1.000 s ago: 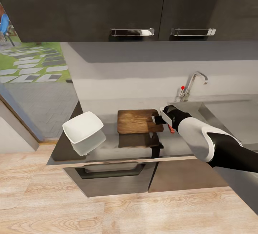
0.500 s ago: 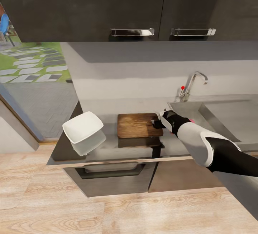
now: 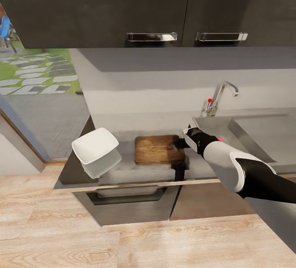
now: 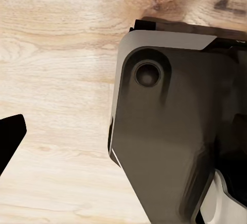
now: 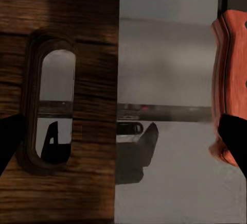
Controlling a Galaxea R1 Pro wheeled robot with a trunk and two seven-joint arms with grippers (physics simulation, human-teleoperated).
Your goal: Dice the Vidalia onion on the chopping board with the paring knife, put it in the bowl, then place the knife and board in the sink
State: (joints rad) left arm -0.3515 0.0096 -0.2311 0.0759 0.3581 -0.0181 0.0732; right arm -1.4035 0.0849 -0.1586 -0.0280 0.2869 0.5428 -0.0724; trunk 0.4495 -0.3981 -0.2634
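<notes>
**Right arm low at the board's handle end, board lowered onto the counter**

Compared with a second ago: chopping board (image 3: 158, 149) come down onto the counter (image 3: 123, 169), right gripper (image 3: 181, 143) lowered to the board's right end. Red glimpse of the paring knife (image 5: 230, 85) beside the wrist a second ago, now covered in the head view. Bowl (image 3: 95, 148) unmoved, tilted at the counter's left end, well apart from the board. Sink (image 3: 246, 134) to the right, tap (image 3: 220, 95) behind it, a pink spot (image 3: 220, 139) showing past the forearm.

In the right wrist view: jaws spread, dark tips at either side, straddling the board's handle slot (image 5: 54, 110) and the red knife handle lying just beside the board on the glossy grey surface.

Left gripper (image 4: 7, 141): one dark fingertip over pale wood floor (image 4: 56, 80); state impossible to tell.
</notes>
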